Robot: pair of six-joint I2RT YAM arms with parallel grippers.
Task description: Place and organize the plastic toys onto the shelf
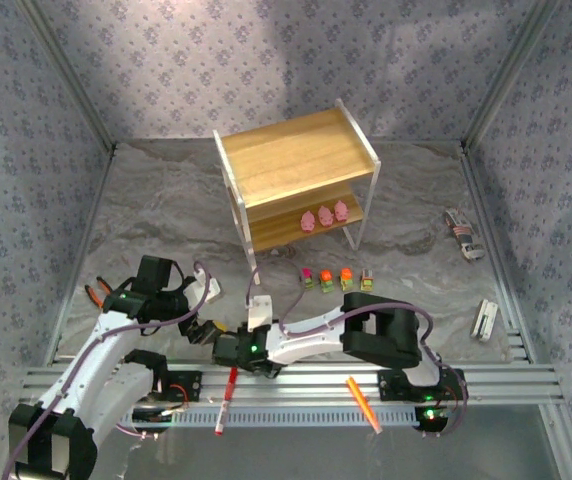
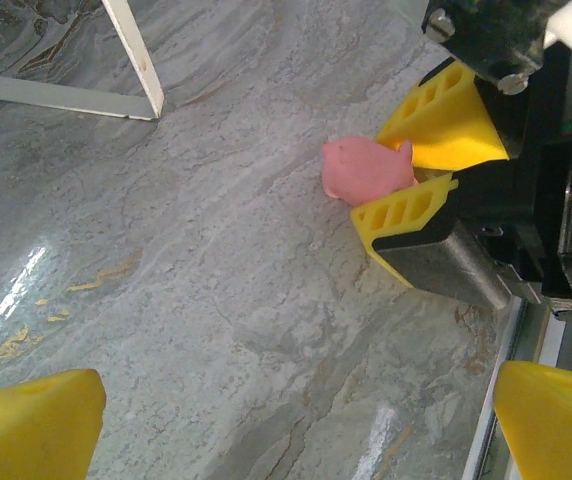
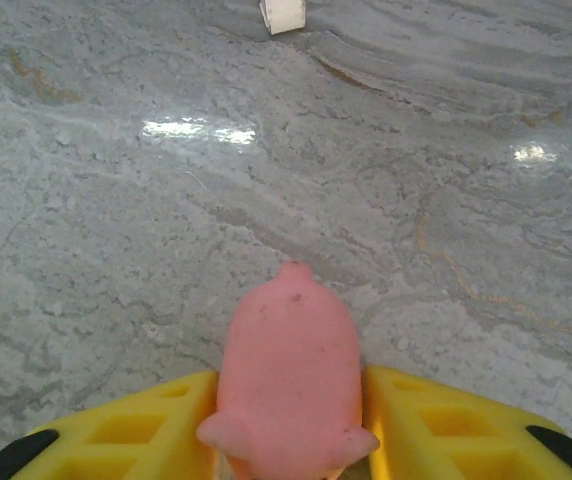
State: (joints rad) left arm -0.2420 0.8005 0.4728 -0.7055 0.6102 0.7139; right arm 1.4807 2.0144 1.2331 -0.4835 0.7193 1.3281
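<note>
Standing here, I can't read a single word, number, label or brand mark on anything in front of me. Whatever print there may be is too small or too blurred to make out.

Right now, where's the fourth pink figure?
The pink figure lies between the right gripper's fingers on the table near its front edge, left of centre from above.
</note>
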